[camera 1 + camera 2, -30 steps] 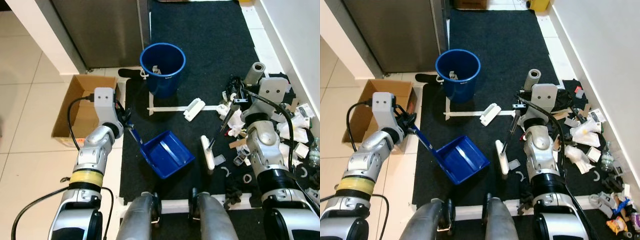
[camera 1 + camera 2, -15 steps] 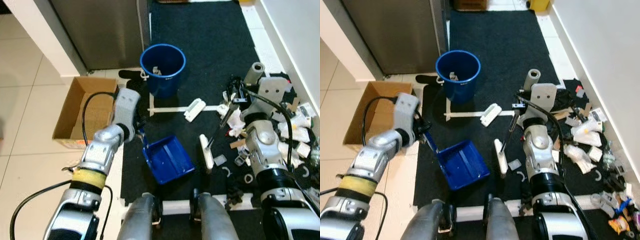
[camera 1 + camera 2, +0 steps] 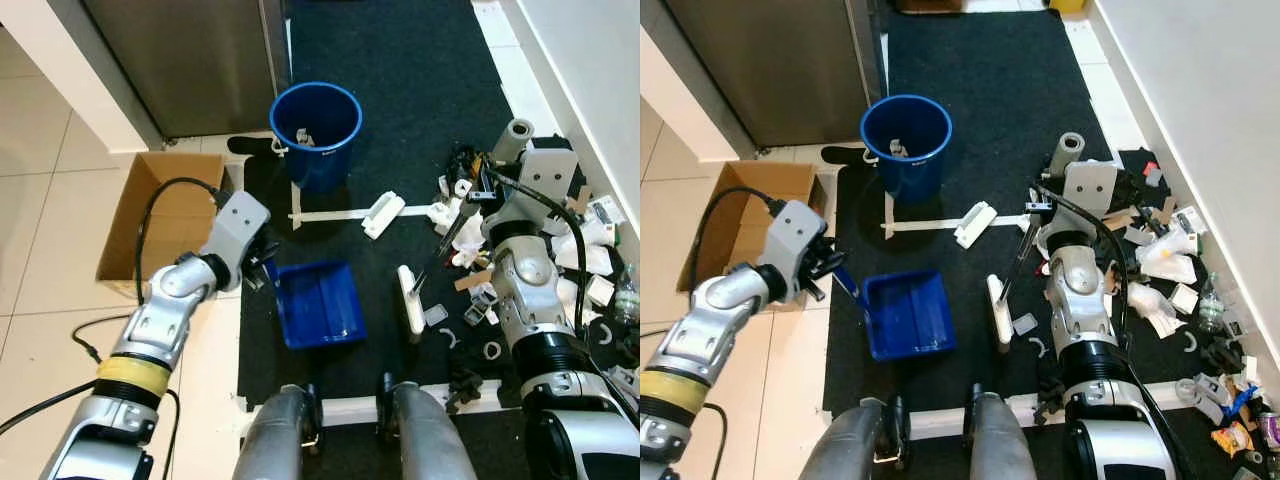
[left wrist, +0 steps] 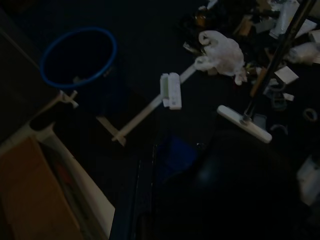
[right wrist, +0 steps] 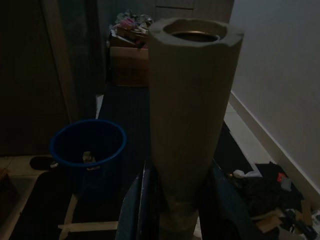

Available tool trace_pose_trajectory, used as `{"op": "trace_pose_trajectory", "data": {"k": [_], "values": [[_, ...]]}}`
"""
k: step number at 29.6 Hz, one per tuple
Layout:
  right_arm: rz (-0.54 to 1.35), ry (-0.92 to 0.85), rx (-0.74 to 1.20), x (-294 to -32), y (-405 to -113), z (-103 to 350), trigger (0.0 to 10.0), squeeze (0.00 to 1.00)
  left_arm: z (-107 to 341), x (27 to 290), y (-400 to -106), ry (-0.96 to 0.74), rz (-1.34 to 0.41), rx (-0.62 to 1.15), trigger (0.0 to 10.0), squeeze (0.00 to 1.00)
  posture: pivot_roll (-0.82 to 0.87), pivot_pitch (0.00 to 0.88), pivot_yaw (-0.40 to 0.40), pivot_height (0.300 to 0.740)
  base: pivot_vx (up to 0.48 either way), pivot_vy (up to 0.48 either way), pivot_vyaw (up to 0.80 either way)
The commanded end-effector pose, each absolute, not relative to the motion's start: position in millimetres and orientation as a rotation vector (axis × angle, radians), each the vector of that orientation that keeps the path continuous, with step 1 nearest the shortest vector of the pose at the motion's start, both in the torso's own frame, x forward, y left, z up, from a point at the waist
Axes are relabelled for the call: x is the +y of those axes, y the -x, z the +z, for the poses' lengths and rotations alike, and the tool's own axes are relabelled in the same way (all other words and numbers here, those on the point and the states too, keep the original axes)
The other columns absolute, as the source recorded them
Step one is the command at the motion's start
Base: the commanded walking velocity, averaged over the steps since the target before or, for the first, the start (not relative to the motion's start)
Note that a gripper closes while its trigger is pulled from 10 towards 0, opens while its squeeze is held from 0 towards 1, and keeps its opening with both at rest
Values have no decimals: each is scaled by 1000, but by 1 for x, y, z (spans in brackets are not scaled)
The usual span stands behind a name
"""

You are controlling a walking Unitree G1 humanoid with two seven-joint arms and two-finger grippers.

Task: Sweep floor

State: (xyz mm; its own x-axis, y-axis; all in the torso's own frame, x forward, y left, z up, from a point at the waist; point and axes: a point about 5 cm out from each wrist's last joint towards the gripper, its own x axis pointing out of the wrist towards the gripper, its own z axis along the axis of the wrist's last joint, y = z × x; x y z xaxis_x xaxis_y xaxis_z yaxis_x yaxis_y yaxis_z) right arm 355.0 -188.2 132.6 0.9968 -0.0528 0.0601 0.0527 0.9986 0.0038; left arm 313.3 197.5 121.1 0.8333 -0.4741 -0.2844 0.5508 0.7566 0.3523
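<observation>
A blue dustpan (image 3: pixel 316 305) lies flat on the black rug (image 3: pixel 400 70). My left gripper (image 3: pixel 257 272) is shut on its handle (image 3: pixel 846 284) at the rug's left edge. My right gripper (image 3: pixel 1031 214) is shut on the broom's thick grey handle (image 5: pixel 187 100). The thin dark stick (image 3: pixel 444 246) slants down from there to the white broom head (image 3: pixel 410 300), which rests on the rug just right of the dustpan. A heap of white and brown litter (image 3: pixel 575 262) lies to the right by the wall. One white piece (image 3: pixel 384 213) rests on a tape line.
A blue bucket (image 3: pixel 316 122) with a little litter inside stands on the rug ahead. To the left, an open cardboard box (image 3: pixel 158 215) sits on the pale tiles. A metal cabinet front (image 3: pixel 180 60) is behind it. A white wall (image 3: pixel 1200 80) runs along the right.
My left arm has swung the dustpan round and drawn it left, so it now lies square on the rug. The broom and right arm have barely moved. The camera has shifted a little.
</observation>
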Motion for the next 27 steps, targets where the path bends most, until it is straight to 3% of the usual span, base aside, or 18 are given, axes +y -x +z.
{"op": "trace_pose_trajectory", "data": {"k": [1,14,27], "values": [[-72,-10,-91,-193,-355,137,10000,0,130,205,-310,-448,-576,141,10000,0,-21,211,1,740,0,0,0],[-109,-10,-151,-201,-360,157,10000,0,150,211,-287,-202,-673,175,10000,0,-18,193,-1,740,0,0,0],[-136,-20,-184,-208,-361,166,10000,0,164,222,-290,-164,-591,169,10000,0,-18,187,13,740,0,0,0]]}}
